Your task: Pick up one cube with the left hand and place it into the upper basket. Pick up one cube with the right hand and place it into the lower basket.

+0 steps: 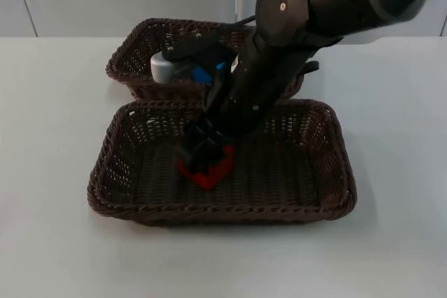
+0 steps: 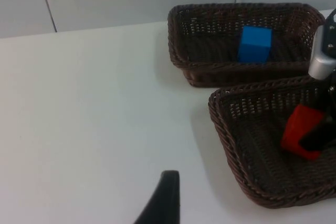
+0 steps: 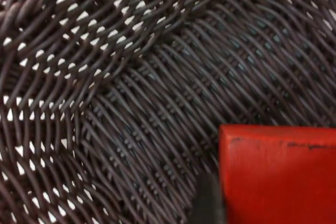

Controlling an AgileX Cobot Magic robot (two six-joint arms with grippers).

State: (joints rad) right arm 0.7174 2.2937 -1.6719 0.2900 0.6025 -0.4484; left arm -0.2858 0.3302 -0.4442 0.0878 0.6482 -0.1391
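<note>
The right arm is reaching down into the lower basket (image 1: 335,193), the nearer of two dark wicker baskets sitting on the white bench (image 1: 56,102). The right pincer (image 1: 204,157) is opening its fingers around a red cube (image 1: 213,171), which is sitting at, or just above, the woven floor of that basket, left of its middle; whether the cube is touching the floor cannot be told. In the right wrist view, the red cube (image 3: 278,174) is lying close against the weave of the basket floor (image 3: 131,103), with a dark fingertip (image 3: 207,203) at its side.

The upper basket (image 1: 129,57) is standing just behind the lower one, nearly touching it. A blue cube (image 2: 255,44) is resting inside the upper basket (image 2: 178,51), near its front wall, as the left wrist view shows.

The left pincer (image 2: 163,203) is waiting above the bare bench (image 2: 94,119), well apart from both baskets; how far its fingers are standing apart cannot be told. From there the lower basket (image 2: 226,145) and the red cube (image 2: 299,132) are also showing.
</note>
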